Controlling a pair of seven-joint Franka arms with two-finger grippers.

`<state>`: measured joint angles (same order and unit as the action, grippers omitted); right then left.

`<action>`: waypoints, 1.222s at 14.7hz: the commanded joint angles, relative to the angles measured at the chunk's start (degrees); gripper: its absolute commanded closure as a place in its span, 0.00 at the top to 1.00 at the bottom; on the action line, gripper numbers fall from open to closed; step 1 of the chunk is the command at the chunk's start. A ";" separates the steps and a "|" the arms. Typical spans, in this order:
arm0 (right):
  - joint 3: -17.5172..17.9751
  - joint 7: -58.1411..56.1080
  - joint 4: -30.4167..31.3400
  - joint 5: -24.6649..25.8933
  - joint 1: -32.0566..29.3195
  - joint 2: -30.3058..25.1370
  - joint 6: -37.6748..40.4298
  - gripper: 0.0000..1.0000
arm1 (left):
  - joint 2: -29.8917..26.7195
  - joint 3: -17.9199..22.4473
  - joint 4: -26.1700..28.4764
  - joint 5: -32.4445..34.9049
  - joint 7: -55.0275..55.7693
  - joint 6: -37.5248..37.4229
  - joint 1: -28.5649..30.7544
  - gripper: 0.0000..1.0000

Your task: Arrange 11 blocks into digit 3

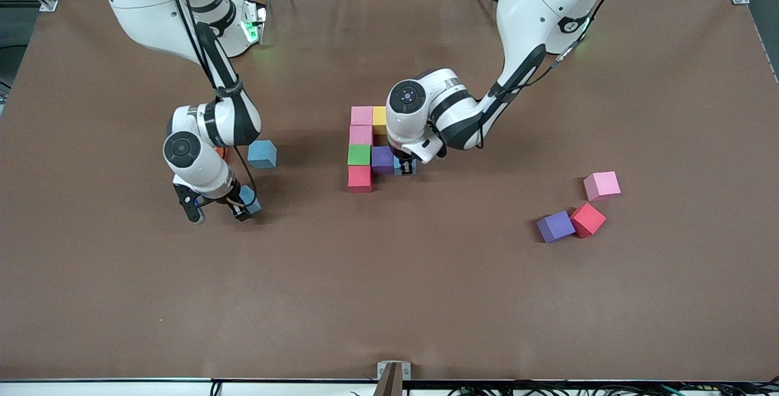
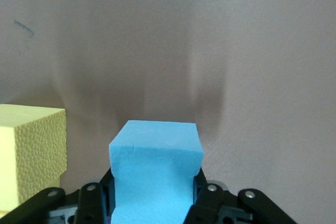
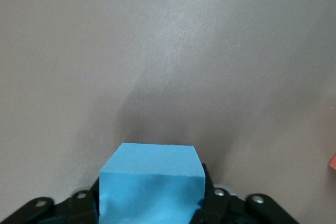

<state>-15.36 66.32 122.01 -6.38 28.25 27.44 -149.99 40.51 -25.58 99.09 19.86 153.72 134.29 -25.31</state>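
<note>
**Blue cubes at both grippers, digit 3 partly built**

Light blue cube (image 2: 155, 166) is pinched between the fingers of the left gripper (image 1: 405, 163), low at the brown table cover (image 1: 389, 298). It sits in the same row as the green cube (image 1: 359, 154), with only the purple cube (image 1: 382, 159) between them. The purple one touches the green cube on the side toward the left arm's end.

From the green cube, one pink cube (image 1: 360, 135) touches it on the side farther from the front camera, and a second pink cube (image 1: 361, 115) continues this column. A yellow cube (image 1: 380, 119) stands beside that second pink cube, toward the left arm's end. A red cube (image 1: 359, 177) touches the green cube on the side nearer to the camera.

Well apart from the green cube, toward the right arm's end, the right gripper (image 1: 219, 210) is down at the cover with its fingers closing around a second light blue cube (image 3: 152, 182). A loose light blue cube (image 1: 262, 154) lies near it, and an orange cube (image 1: 220, 152) shows partly beside the arm.

Toward the left arm's end, also well apart from the green cube, lie a loose pink cube (image 1: 602, 185), a loose red cube (image 1: 588, 219) and a loose purple cube (image 1: 555, 226). The red and purple ones touch each other.
</note>
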 commanded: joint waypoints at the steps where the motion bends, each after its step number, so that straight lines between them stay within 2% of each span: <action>1: -0.02 -0.40 0.07 -0.21 1.63 -0.45 0.32 0.14 | 0.71 0.44 0.05 0.00 1.32 -0.61 -1.50 0.25; 3: -0.02 -1.97 -2.37 -0.13 4.61 -0.45 0.49 0.04 | 0.71 0.44 0.05 0.09 1.32 -0.52 -1.50 0.25; 5: 0.68 -5.49 -7.55 -0.65 6.81 -0.02 3.55 0.04 | 0.62 0.44 0.05 0.09 1.32 -0.61 -1.41 0.27; 6: 1.99 -5.68 -10.97 -0.65 7.34 0.68 5.31 0.04 | 0.44 0.44 0.05 0.17 1.23 -0.61 -1.32 0.38; 7: 3.48 -6.64 -14.66 -0.56 7.44 1.91 7.33 0.04 | 0.36 0.44 0.14 0.26 1.14 -0.61 -1.15 0.73; 8: 4.80 -10.39 -18.35 -0.30 7.52 3.40 9.52 0.04 | 0.18 0.44 0.05 0.44 1.05 -0.70 -1.06 1.00; 11: 7.62 -21.74 -26.80 -0.39 8.57 8.58 11.92 0.04 | -1.31 0.36 -0.48 0.09 0.88 -3.85 -0.27 1.00; 15: 7.63 -31.07 -34.54 -0.12 11.39 13.78 13.75 0.04 | -4.73 0.09 -0.21 -0.79 -0.17 -6.67 0.61 1.00; 18: 7.63 -32.22 -40.60 0.66 13.06 17.11 21.12 0.04 | -8.33 0.09 0.31 -5.52 -6.65 -9.99 1.31 1.00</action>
<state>-7.46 35.70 87.08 -6.30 40.39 41.65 -133.46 36.02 -25.45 98.02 17.59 151.26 127.44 -24.77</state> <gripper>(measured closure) 0.445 0.000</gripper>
